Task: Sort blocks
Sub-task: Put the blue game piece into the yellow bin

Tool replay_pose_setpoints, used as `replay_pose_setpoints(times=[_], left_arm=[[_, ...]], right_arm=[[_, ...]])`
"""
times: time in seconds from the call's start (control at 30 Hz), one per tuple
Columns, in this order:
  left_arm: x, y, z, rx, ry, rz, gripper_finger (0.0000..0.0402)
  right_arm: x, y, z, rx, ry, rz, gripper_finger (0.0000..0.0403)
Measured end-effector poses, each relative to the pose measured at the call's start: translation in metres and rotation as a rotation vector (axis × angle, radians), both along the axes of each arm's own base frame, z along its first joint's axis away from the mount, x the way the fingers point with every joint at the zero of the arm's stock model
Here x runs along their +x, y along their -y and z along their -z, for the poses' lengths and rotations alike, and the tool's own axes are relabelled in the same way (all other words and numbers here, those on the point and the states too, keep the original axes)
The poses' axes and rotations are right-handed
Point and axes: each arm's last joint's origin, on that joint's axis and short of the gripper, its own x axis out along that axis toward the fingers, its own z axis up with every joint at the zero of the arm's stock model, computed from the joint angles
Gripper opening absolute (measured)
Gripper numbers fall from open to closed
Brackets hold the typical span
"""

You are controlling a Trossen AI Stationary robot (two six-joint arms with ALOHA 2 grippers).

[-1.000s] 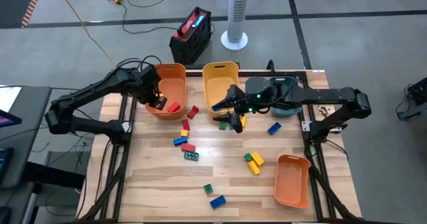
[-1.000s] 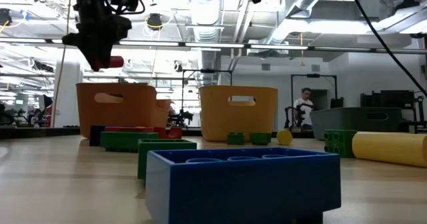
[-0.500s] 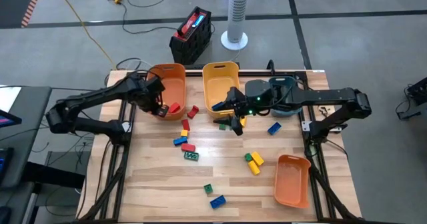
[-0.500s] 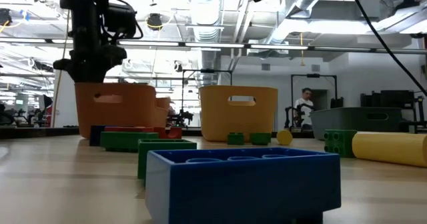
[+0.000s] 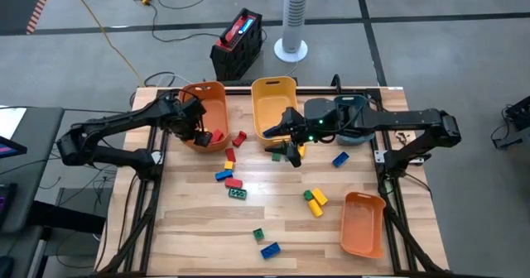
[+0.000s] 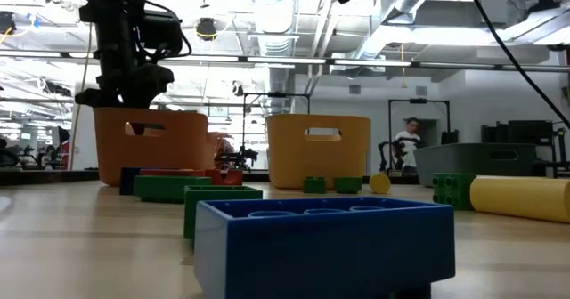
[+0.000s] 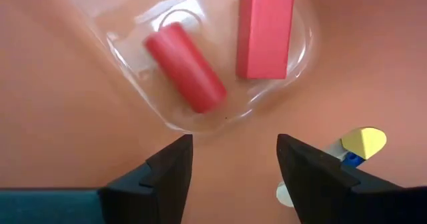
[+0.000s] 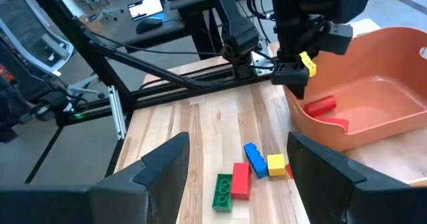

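My left gripper [image 7: 233,144] reaches down into the orange bin [image 5: 207,104] at the table's far left and stands open, with nothing between its fingers. Just beyond its fingertips a red cylinder [image 7: 185,67] and a red rectangular block [image 7: 265,31] lie flat on the bin's floor. The right wrist view shows the same gripper [image 8: 293,71] over the cylinder [image 8: 320,105]. My right gripper [image 5: 291,150] hangs open above the table in front of the yellow bin [image 5: 273,104]. Loose blocks lie on the wood: red [image 5: 239,137], blue [image 5: 339,158], green [image 5: 238,194].
A teal bin [image 5: 352,117] sits under my right arm at the far right, and a second orange bin [image 5: 363,222] stands near the right front. More blocks lie mid-table [image 5: 225,172], [image 5: 315,200] and near the front edge [image 5: 270,249]. Bare wood shows at the front left.
My left gripper has sunk from above the orange bin down into it, carrying the red cylinder, and has let it go. The cylinder now lies on the bin's floor beside the red block.
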Motion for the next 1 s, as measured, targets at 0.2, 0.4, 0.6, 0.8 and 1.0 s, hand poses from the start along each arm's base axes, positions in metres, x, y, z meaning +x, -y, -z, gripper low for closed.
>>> replay_pose_setpoints(times=[0.2,0.4,0.6,0.8,1.0], left_arm=[[0.001,-0.001,-0.004,0.013,0.003,0.033,0.0219],[0.007,-0.006,-0.040,0.183,0.052,0.078,0.0214],[0.018,0.015,-0.089,0.415,0.144,0.213,0.0212],[0.030,0.066,-0.105,0.544,0.201,0.292,0.0212],[0.037,0.115,-0.105,0.511,0.330,0.270,0.0212]], right_arm=[[0.000,0.002,0.000,0.000,0.000,0.007,0.0263],[0.000,0.008,0.000,0.000,0.000,0.026,0.0263],[0.000,0.003,0.001,-0.037,-0.005,0.010,0.0262],[-0.004,-0.025,0.013,-0.130,-0.090,-0.009,0.0254],[-0.006,-0.045,0.033,-0.080,-0.149,-0.033,0.0245]])
